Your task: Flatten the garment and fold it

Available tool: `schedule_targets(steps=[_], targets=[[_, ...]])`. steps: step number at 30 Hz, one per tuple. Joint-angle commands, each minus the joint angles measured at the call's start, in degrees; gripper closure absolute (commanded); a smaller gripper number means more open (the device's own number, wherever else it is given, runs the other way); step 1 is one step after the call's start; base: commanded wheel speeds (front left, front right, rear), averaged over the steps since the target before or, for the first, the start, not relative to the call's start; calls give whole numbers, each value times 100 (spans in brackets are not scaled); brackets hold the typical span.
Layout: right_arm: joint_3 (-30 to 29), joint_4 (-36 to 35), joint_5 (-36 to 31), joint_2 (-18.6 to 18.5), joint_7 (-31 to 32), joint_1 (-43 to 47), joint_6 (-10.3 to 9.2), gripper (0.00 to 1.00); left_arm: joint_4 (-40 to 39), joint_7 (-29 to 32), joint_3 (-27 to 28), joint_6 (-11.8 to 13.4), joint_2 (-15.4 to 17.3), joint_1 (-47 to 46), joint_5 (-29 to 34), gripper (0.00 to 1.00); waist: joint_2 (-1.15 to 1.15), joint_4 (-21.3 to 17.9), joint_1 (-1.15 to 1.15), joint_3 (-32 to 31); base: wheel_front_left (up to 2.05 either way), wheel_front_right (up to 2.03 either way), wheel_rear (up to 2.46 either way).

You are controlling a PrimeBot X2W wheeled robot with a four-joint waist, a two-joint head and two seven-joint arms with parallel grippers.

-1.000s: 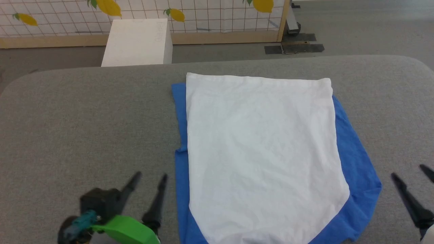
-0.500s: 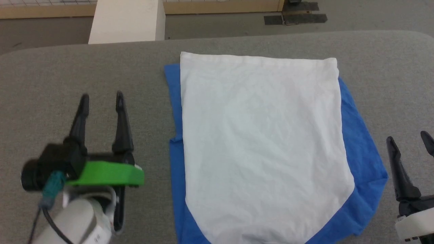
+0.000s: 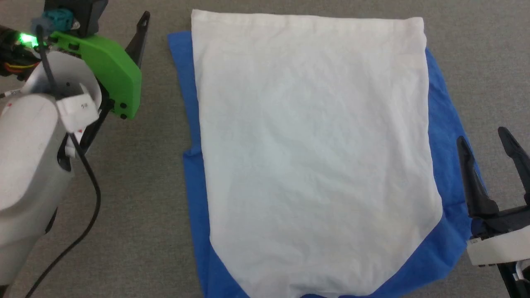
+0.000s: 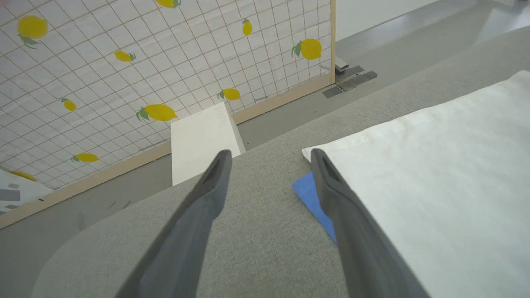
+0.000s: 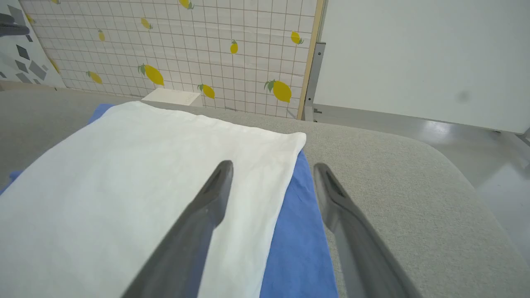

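Note:
The garment (image 3: pixel 314 145) lies flat on the grey table, a white panel with blue cloth showing along its left and right sides. My left arm reaches along its left side, one dark finger (image 3: pixel 140 33) pointing at the far left corner. In the left wrist view my left gripper (image 4: pixel 271 153) stands open over bare table, its right finger beside the garment's (image 4: pixel 434 165) blue corner. My right gripper (image 3: pixel 483 138) is open by the blue near-right edge. The right wrist view shows the right gripper (image 5: pixel 273 164) open above the garment's (image 5: pixel 124 174) right edge.
The grey padded table (image 3: pixel 136 186) extends on both sides of the shirt, with a rounded far edge (image 5: pixel 414 142). Beyond it stand a white box (image 4: pixel 203 140) on the floor and a lemon-printed grid panel (image 4: pixel 124 62).
The head camera has tipped down towards the table. My left arm has moved forward along the shirt's left side to its far corner. The right gripper edged forward a little. Both grippers stayed open.

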Motion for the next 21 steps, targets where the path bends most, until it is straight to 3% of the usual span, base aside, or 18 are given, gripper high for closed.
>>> schedule_targets(steps=[1, 8, 19, 20, 21], targets=[[56, 59, 60, -43, -63, -153, -9, 0, 141, 208, -83, -124, 16, -187, -56, 0, 0, -277, 0, 573, 0, 0, 0], [189, 252, 124, -174, -177, -408, -9, 0, 591, 864, -232, -339, 25, -521, -208, 0, 0, -456, 0, 914, 0, 0, 0], [197, 362, 196, -272, -239, -560, -9, 0, 865, 1048, -214, -267, 10, -750, -241, 0, 0, -553, 0, 1394, 0, 0, 0], [197, 368, 200, -278, -245, -578, -9, 0, 902, 1084, -228, -277, -1, -742, -266, 9, 0, -556, 0, 1415, 0, 0, 0], [195, 375, 204, -283, -251, -599, -9, 0, 939, 1112, -235, -293, -28, -722, -317, 29, 0, -559, 0, 1441, 0, 0, 0]])
